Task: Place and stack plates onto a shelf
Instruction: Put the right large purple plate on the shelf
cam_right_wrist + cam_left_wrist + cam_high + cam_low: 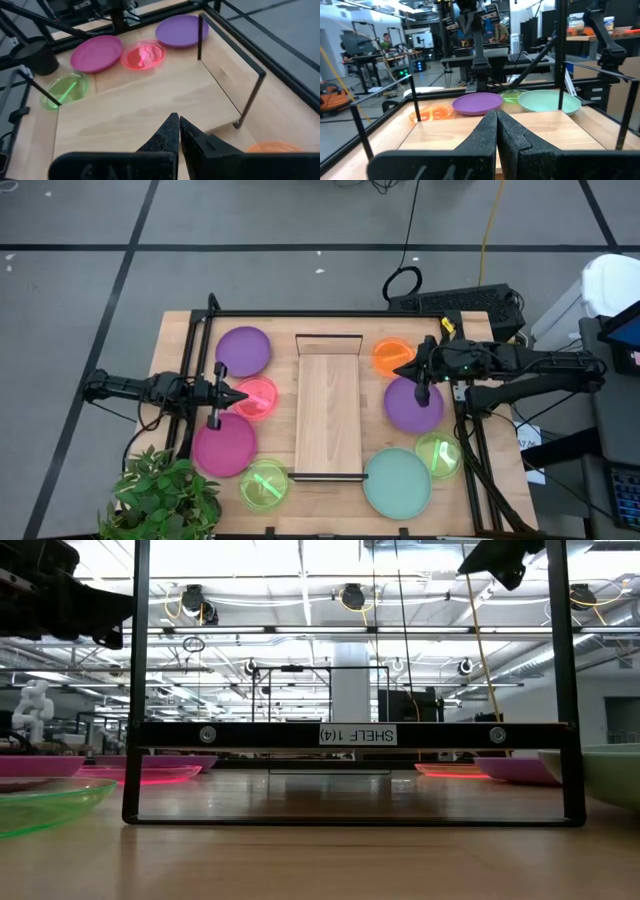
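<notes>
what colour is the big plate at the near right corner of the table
Pale teal plate, clearest in the high view, beside a small neon green plate.

I work in a robotics lab, a large open hall. My light-wood bench (500,470) stands on a grey carpet-tile floor marked with dark lines (120,280), and black cables (405,240) and a yellow cable (488,230) trail across it. Looking level across the bench, I see an exposed ceiling with long strip lights (320,585) and a white column (350,690). Beyond my bench stand other black-framed stations and desks with equipment (470,55), and people sit at them (386,39). A small white humanoid figure (32,710) stands far off.
</notes>
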`<state>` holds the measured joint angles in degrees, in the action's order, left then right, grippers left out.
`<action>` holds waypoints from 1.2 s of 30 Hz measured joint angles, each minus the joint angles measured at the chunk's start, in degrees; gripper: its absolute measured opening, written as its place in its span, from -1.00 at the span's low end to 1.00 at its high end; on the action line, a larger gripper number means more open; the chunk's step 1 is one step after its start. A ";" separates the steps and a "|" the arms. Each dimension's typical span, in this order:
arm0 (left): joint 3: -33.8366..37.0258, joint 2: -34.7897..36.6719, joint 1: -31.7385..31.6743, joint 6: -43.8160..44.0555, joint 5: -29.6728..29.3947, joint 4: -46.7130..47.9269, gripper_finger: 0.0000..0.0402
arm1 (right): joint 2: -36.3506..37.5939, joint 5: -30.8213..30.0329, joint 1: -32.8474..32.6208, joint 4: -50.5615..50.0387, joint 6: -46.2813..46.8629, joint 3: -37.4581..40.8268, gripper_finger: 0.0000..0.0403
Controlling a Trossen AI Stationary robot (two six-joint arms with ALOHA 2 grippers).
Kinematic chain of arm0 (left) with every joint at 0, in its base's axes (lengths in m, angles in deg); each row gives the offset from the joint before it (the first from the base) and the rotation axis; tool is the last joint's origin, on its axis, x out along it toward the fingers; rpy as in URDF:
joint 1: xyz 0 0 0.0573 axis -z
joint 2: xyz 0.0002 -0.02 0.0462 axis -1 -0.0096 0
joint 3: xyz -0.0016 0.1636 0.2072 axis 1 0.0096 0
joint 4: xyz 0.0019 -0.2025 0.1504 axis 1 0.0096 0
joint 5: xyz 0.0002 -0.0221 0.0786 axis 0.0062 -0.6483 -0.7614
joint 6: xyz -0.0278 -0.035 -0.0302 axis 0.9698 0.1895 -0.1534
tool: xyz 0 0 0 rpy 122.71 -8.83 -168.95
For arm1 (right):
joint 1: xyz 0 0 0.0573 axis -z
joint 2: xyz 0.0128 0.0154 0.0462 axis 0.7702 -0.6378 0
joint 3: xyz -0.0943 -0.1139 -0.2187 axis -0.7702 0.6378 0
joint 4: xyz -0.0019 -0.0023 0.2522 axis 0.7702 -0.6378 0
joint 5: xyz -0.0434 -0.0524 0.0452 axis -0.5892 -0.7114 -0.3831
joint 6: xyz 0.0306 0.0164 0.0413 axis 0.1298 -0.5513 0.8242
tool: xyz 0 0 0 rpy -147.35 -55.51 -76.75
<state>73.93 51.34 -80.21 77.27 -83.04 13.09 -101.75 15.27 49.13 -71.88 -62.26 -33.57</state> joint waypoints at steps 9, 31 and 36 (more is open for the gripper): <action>-0.17 0.00 0.02 3.58 -2.64 -3.21 -0.98 | -0.04 -0.64 0.00 2.28 1.97 6.05 -1.00; -28.30 -25.71 0.59 6.11 -5.27 11.85 -0.98 | -0.01 -0.59 0.00 5.17 7.04 18.25 -1.00; -36.53 -32.59 0.59 5.16 -5.24 19.42 -0.98 | 0.00 -0.59 0.00 5.25 8.90 19.46 -1.00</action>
<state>37.40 18.74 -79.63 82.43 -88.28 32.50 -101.75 14.68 49.13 -66.63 -53.36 -14.11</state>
